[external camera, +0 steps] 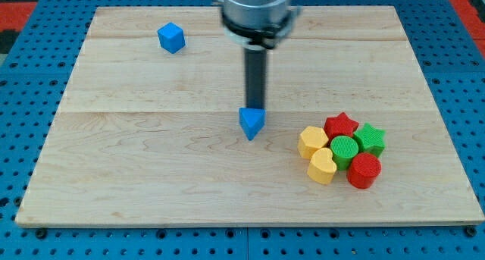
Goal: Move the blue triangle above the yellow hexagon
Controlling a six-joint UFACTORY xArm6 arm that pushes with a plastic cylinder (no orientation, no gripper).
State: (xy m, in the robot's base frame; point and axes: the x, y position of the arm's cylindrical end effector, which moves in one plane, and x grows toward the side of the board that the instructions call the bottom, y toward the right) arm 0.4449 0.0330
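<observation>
The blue triangle (251, 123) lies near the middle of the wooden board (151, 154). My tip (255, 108) stands right at the triangle's top edge, touching or almost touching it. The yellow hexagon (311, 141) sits to the view's right of the triangle, at the left side of a cluster of blocks. The rod rises straight up to the arm's grey body at the view's top.
A blue cube (171, 38) sits at the board's top left. The cluster at the right holds a red star (341, 125), a green star (370, 138), a green cylinder (345, 150), a yellow heart (322, 166) and a red cylinder (364, 170).
</observation>
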